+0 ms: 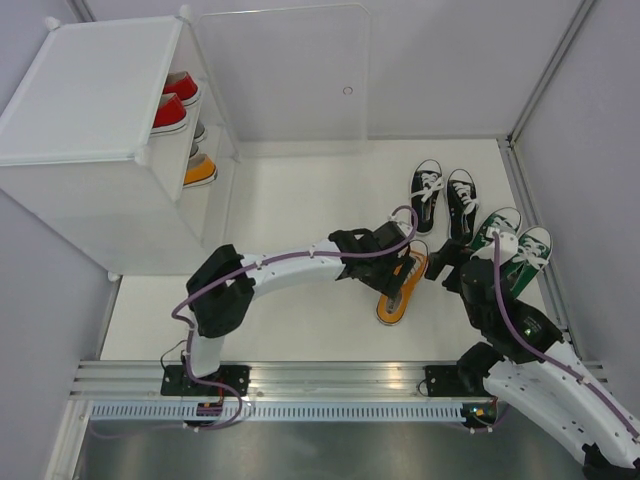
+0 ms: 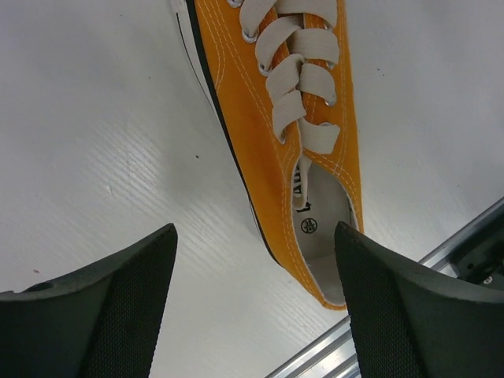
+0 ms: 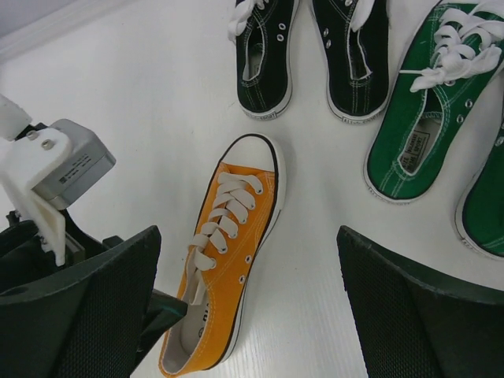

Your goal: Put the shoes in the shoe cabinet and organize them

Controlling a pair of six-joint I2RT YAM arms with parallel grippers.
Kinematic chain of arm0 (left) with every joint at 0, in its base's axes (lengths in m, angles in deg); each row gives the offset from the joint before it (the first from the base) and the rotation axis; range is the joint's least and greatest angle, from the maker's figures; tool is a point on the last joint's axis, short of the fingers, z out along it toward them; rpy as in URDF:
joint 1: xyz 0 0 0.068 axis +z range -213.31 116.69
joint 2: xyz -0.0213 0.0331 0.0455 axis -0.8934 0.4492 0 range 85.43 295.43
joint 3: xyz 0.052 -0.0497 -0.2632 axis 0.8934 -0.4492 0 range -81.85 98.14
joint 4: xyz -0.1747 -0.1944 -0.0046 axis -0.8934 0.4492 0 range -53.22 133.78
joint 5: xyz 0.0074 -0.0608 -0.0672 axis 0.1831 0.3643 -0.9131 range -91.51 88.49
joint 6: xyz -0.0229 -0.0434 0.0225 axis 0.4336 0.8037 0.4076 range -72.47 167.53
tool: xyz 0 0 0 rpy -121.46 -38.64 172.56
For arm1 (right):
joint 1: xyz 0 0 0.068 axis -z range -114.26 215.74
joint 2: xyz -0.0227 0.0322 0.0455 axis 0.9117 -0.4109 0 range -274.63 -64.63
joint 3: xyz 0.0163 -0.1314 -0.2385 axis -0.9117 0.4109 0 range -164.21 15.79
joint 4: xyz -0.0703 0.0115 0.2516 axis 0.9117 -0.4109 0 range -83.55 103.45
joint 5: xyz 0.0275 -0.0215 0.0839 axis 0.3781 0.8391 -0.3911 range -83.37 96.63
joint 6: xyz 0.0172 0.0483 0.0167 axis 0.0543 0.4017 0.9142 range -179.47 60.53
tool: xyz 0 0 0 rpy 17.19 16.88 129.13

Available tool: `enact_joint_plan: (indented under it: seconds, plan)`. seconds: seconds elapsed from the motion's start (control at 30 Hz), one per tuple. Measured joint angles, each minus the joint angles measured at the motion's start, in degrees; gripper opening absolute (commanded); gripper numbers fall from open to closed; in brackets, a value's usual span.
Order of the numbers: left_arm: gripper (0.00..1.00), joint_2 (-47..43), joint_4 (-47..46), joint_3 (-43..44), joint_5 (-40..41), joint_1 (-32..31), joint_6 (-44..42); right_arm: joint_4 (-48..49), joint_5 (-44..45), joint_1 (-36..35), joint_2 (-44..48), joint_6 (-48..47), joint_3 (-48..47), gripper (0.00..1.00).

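Observation:
One orange shoe (image 1: 393,303) lies on the white table, toe pointing away from the arms. My left gripper (image 1: 393,262) hangs over its heel end, open; in the left wrist view the heel (image 2: 315,236) lies between the fingers, close to the right finger (image 2: 409,315). My right gripper (image 1: 452,262) stands open just right of this shoe (image 3: 232,252) with nothing between its fingers. A black pair (image 1: 443,193) and a green pair (image 1: 512,243) rest at the right. The shoe cabinet (image 1: 90,90) at the back left holds red shoes (image 1: 175,100), a grey one (image 1: 198,132) and an orange one (image 1: 200,172).
The cabinet's clear door panel (image 1: 285,75) stands open along the back wall. An aluminium rail (image 1: 330,380) runs along the near edge by the arm bases. Grey walls close the table on both sides. The green shoes (image 3: 421,118) and black shoes (image 3: 264,55) lie ahead of my right gripper.

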State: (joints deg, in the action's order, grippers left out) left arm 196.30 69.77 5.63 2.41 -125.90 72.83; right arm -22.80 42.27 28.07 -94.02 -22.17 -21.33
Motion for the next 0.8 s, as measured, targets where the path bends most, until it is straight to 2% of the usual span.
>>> enact_joint_plan:
  seconds: [0.13, 0.23, 0.4, 0.5, 0.53, 0.6, 0.63, 0.73, 0.8]
  plan:
    - [0.72, 3.93, 0.07, 1.75, 0.28, 0.15, -0.15, -2.4, 1.03, 0.0, 2.25, 0.68, -0.04, 0.96]
    - [0.69, 7.58, 0.26, 3.85, 0.9, 0.2, -0.24, -2.67, 1.77, 0.0, 3.3, 0.92, -0.09, 0.96]
    - [0.59, 12.11, 0.33, 6.54, 2.82, 0.2, -0.26, -3.3, 2.01, 0.0, 3.34, 0.98, -0.09, 0.96]
    - [0.42, 12.96, 0.28, 7.72, 4.26, 0.09, -0.09, -3.28, 2.12, 0.0, 3.34, 0.98, -0.09, 0.95]
    - [0.33, 12.96, 0.26, 7.82, 4.98, 0.07, 0.04, -3.28, 2.16, 0.0, 3.34, 0.96, -0.09, 0.95]
    - [0.22, 12.96, 0.13, 7.74, 6.14, -0.07, 0.48, -3.28, 2.16, 0.0, 3.34, 0.96, -0.09, 0.95]
    - [0.14, 12.92, -0.02, 7.41, 7.13, -0.11, 0.63, -3.28, 2.16, 0.0, 3.37, 0.94, -0.09, 0.96]
    - [0.02, 10.54, -1.86, 3.65, 9.35, -0.07, 1.4, -3.26, 2.14, 0.0, 3.58, 0.9, -0.09, 0.95]
    - [0.02, 7.63, -2.4, -0.66, 10.6, 0.2, 2.51, -3.23, 2.14, 0.0, 3.91, 0.87, -0.09, 0.95]
